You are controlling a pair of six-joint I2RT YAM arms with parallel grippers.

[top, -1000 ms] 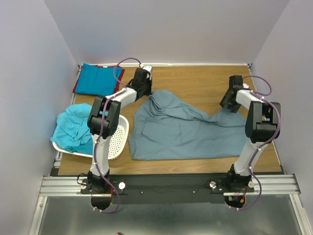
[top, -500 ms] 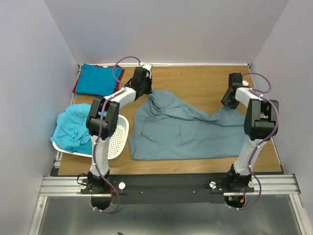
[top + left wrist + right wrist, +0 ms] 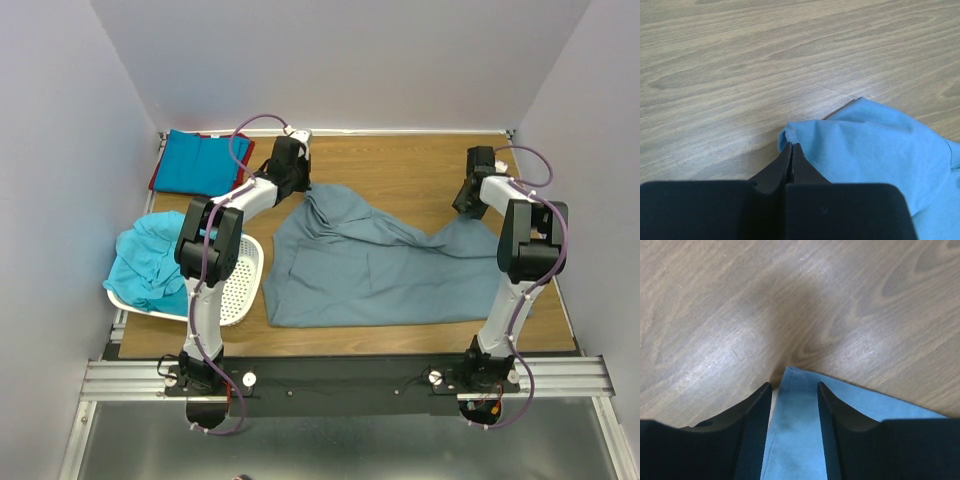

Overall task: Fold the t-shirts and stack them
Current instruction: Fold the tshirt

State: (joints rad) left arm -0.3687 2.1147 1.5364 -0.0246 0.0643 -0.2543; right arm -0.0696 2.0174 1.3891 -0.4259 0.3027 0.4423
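Observation:
The large dusty grey-blue t-shirt lies spread and wrinkled on the middle of the wooden table. My left gripper is at its far left corner. In the left wrist view the jaws are shut on the shirt's hem, which bunches up at the tips. My right gripper is at the shirt's far right corner. In the right wrist view it is open, with the shirt's corner lying flat between the fingers. A bright blue t-shirt lies folded on a red one at the far left. A turquoise t-shirt is heaped in the basket.
A white perforated plastic basket sits at the left edge of the table, next to the left arm. Bare wood shows along the far edge between the two grippers. Grey walls close in the left, far and right sides.
My right gripper has moved a little toward the far edge. The left gripper and the shirts have barely moved.

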